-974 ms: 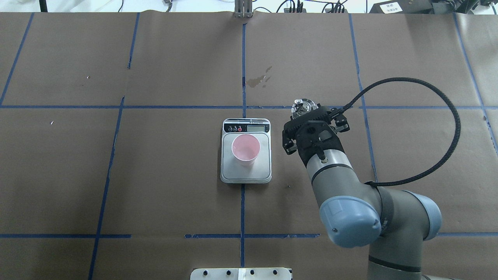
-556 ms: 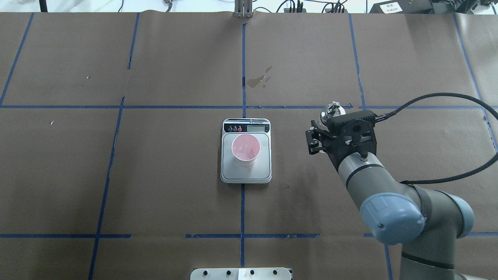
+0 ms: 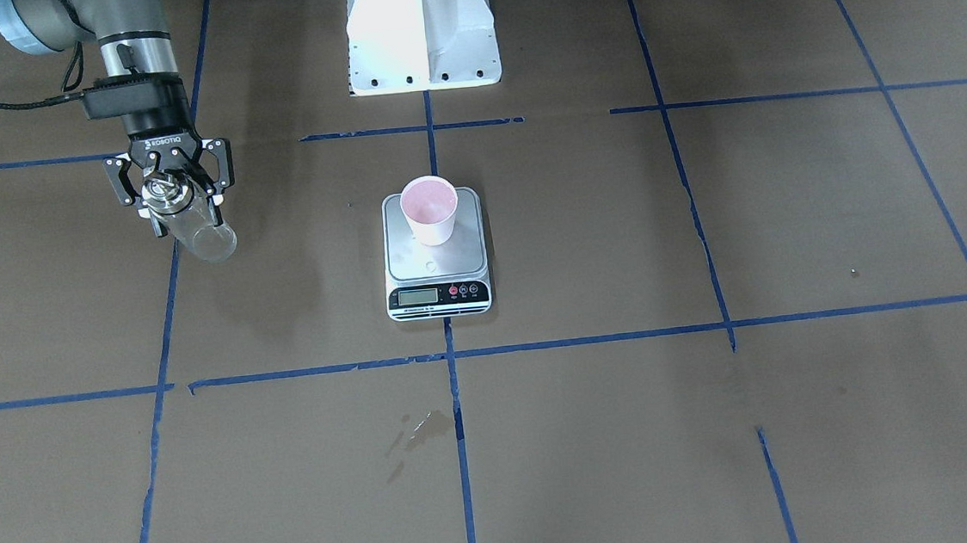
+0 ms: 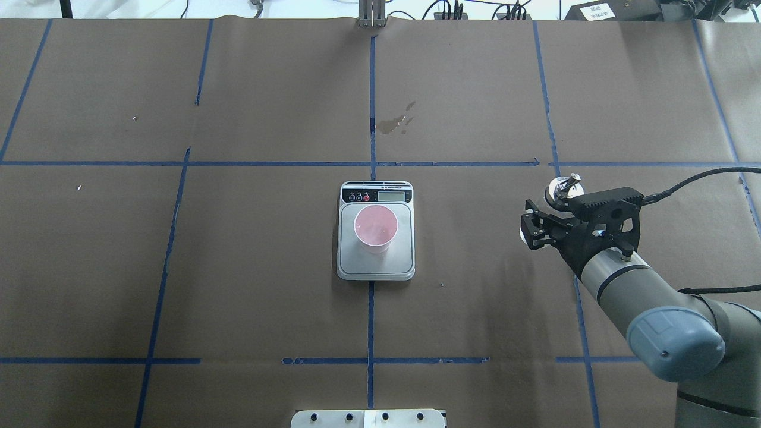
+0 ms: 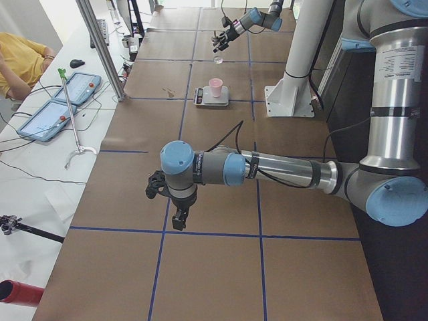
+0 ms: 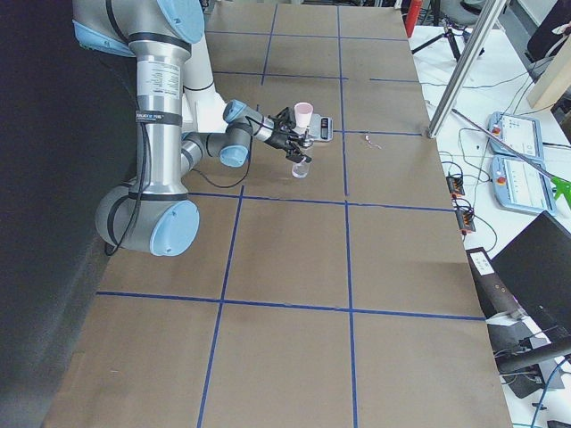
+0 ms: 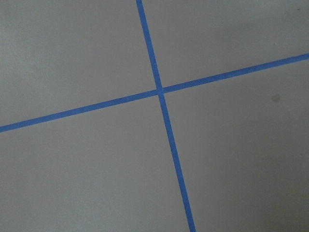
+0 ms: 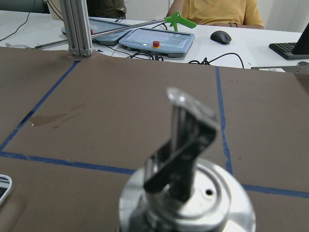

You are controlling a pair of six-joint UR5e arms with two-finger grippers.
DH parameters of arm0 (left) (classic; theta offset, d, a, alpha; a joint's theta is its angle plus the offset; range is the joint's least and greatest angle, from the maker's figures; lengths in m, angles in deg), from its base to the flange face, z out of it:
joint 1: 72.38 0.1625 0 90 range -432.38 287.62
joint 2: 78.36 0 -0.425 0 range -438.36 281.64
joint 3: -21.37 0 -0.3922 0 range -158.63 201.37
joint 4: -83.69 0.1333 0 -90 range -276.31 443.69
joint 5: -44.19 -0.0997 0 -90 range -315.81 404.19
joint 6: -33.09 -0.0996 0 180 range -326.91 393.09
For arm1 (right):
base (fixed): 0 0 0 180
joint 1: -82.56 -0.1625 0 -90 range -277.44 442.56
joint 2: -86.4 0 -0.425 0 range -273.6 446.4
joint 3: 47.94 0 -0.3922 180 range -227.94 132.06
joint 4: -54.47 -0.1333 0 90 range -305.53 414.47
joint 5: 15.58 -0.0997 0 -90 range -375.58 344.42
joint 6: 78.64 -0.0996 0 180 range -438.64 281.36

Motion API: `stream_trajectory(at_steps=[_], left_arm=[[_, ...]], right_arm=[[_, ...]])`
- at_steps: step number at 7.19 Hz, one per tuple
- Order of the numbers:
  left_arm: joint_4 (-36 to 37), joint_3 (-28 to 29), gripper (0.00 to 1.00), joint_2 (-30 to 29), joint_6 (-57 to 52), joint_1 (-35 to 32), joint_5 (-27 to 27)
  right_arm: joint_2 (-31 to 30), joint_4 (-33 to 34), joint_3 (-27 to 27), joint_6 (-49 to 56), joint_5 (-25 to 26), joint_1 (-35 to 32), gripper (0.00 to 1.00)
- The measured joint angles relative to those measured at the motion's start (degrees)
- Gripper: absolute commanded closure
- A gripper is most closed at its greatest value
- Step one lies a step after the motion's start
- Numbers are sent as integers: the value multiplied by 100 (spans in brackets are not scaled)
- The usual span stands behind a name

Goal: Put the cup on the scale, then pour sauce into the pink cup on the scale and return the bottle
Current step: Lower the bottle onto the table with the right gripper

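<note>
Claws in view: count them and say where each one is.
2. The right claw grips the bottle, off to one side of the scale; the left claw hangs above the table, far from the scale. None seems hidden.

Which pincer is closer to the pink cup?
Right. The right pincer, holding the bottle, is off to the right of the cup and scale. The left pincer is much farther away, over the table toward the left end.
</note>
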Motion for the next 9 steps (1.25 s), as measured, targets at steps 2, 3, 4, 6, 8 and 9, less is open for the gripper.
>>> stream_trajectory(at_steps=[2,3,4,6,8,9], left_arm=[[-4,-1,0,10,0,0,0],[-4,1,0,12,0,0,0],[-7,2,0,13,0,0,0],[-12,3,0,14,0,0,0],[-13,8,0,14,0,0,0],[-13,7,0,14,0,0,0]], right_arm=[[1,-96,-271,-409,49,14,100],[-7,-113,-385,-473,86,17,100],[-14,-119,-460,-493,151,19,100],[-13,-122,-548,-453,222,20,97],[-14,-124,-656,-430,227,20,81],[-14,-130,-682,-425,228,20,69]])
